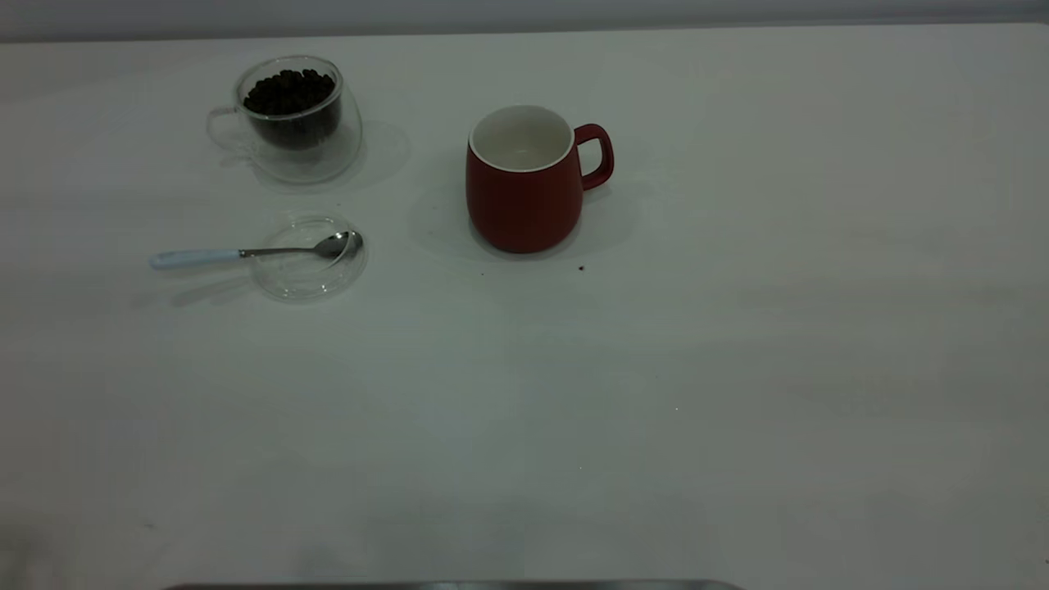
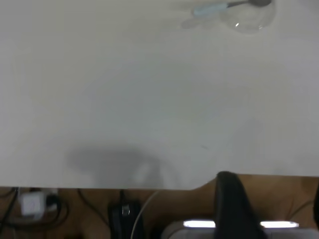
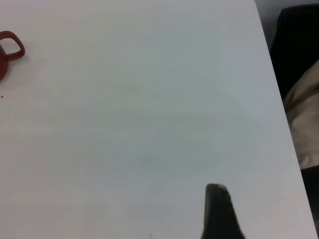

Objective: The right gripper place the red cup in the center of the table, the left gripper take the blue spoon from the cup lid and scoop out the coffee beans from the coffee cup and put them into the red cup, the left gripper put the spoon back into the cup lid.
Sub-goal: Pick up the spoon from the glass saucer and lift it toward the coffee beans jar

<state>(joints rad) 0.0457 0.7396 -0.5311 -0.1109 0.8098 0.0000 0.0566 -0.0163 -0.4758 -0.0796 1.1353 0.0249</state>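
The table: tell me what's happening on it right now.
Nothing is being handled at this moment. The red cup stands upright near the middle of the table, its inside looking empty. The glass coffee cup holds coffee beans. The spoon rests with its bowl in the cup lid and its handle sticking out past the rim. Both arms are pulled back at the table's edge; only one finger of each shows in its wrist view. A dark speck lies beside the red cup.

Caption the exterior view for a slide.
Empty red cup mid-table; bean-filled coffee cup and blue spoon on cup lid leftward.
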